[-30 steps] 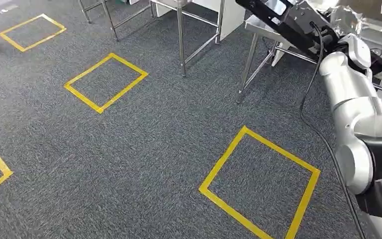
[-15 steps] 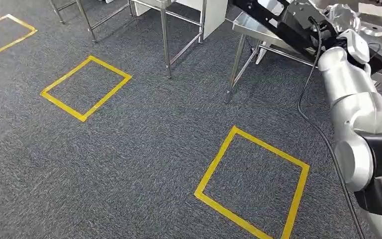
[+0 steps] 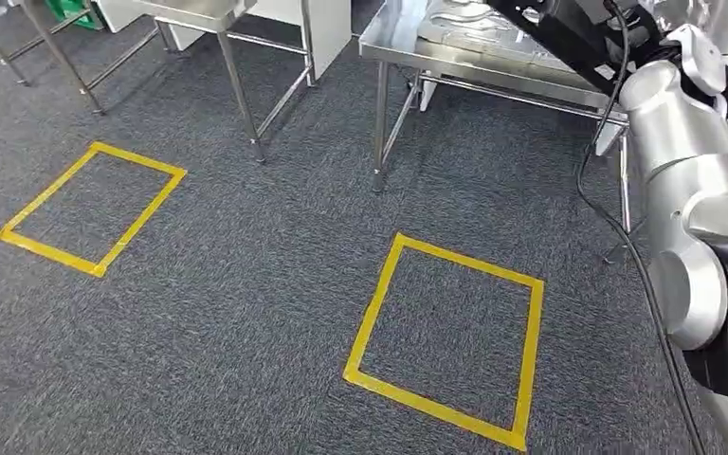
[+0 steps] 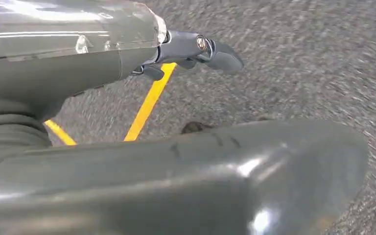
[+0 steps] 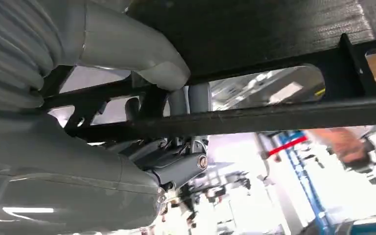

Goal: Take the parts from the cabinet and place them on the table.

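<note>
Right hand [image 5: 176, 147] gripping flat black slotted frame part [image 5: 284, 44], dark, rigid

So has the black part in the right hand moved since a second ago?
Yes. The view has turned, and against the steel table the black part has gone rightwards: its end was above the table's left corner, now well inside it.

Grey carpet [image 3: 246, 313] w/ yellow tape squares [image 3: 445, 336], steel tables [image 3: 493, 66] behind.
</note>
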You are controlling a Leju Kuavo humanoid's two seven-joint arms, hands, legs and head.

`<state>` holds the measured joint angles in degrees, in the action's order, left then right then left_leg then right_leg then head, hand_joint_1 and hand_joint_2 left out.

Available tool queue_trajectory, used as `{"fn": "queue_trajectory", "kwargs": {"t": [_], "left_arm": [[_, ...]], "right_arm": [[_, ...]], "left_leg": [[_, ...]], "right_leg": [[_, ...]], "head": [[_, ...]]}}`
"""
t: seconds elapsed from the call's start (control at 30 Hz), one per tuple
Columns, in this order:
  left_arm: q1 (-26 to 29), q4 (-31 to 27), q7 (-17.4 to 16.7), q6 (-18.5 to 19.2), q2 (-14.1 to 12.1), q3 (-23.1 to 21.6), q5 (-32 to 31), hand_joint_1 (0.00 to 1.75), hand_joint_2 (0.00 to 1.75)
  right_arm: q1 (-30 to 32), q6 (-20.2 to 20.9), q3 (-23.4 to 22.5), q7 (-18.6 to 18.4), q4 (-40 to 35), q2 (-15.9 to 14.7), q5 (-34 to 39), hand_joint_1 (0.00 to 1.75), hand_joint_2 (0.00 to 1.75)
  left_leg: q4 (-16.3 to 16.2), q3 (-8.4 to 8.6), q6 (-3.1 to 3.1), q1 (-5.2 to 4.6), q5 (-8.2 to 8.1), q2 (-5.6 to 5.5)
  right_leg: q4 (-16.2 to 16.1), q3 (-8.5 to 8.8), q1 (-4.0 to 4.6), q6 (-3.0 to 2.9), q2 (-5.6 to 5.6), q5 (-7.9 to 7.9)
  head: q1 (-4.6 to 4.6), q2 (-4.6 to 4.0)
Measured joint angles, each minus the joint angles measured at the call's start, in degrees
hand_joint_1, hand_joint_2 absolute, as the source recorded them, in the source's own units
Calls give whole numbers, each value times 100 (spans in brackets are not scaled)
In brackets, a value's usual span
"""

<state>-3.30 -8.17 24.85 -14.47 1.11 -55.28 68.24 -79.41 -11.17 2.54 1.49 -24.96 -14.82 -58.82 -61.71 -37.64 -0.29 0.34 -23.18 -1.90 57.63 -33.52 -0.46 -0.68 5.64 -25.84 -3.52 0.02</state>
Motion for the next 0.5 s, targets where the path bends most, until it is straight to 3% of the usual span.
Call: {"fn": "queue_trajectory", "kwargs": {"t": [0.03,0.07,0.1,0.17,0.2,0.23,0.27,0.3,0.33,0.37,0.4,0.43,0.47,0.5], "left_arm": [[3,0,0,9,-9,0,0,0,0],[11,0,2,20,-9,0,0,0,0],[-2,0,2,37,-9,0,0,0,0],[-12,0,9,77,-9,0,0,0,0],[-16,-2,9,94,4,0,0,0,0],[-22,-2,9,103,-2,0,0,0,0],[-25,-2,15,103,-13,0,0,0,0],[-16,-2,15,103,-15,0,0,0,0],[-11,-2,15,103,-15,0,2,0,0],[-7,-2,15,103,-15,0,0,0,0],[-6,-2,13,105,-15,0,0,0,0],[-8,-2,13,111,-13,-2,-2,0,0],[-13,-2,15,118,-13,-9,-7,0,0],[-15,-2,17,129,-11,-22,-26,0,0]], "right_arm": [[0,2,0,0,8,0,0,175,175],[-21,7,0,0,22,-7,0,175,175],[-25,33,0,15,31,-20,0,175,175],[-19,122,2,70,46,-83,24,175,175],[-5,140,2,120,44,-92,31,175,175],[-27,155,2,157,48,-105,50,175,175],[-48,162,4,179,52,-98,55,175,175],[-48,179,7,197,55,-92,57,175,175],[-33,195,7,208,66,-87,59,175,175],[-13,201,7,210,81,-83,63,175,175],[8,210,7,234,96,-83,77,175,175],[26,210,11,280,101,-74,114,175,175],[33,210,18,322,101,-55,149,175,175],[32,208,33,367,96,-7,166,175,175]], "left_leg": [[209,95,30,33,-19,-295],[356,179,21,53,-61,-308],[318,178,29,40,-79,-254],[369,211,95,6,-90,-133],[464,262,149,53,-58,-35],[498,297,194,43,-56,41],[516,311,218,32,-57,94],[515,316,228,26,-66,160],[510,320,235,25,-83,231],[503,326,235,25,-97,296],[499,342,233,26,-118,363],[486,364,223,26,-143,425],[465,391,208,27,-181,501],[449,428,182,26,-226,567]], "right_leg": [[7,-10,-12,19,48,-16],[45,-53,-13,62,134,-23],[25,-78,-36,98,177,-5],[-14,-78,-83,208,335,9],[2,-77,-75,223,224,-27],[166,-149,-19,230,-173,-125],[524,-338,-26,246,-399,-313],[995,-580,-43,265,-497,-519],[1456,-828,-53,286,-520,-679],[1748,-1007,-64,304,-528,-716],[1772,-1061,-80,323,-534,-617],[1519,-976,-91,332,-553,-385],[1030,-749,-90,333,-613,-63],[448,-472,-83,316,-750,231]], "head": [[0,0],[0,0],[-2,0],[0,0],[-9,0],[2,0],[0,0],[2,0],[2,0],[2,0],[2,0],[2,0],[2,0],[2,0]]}}
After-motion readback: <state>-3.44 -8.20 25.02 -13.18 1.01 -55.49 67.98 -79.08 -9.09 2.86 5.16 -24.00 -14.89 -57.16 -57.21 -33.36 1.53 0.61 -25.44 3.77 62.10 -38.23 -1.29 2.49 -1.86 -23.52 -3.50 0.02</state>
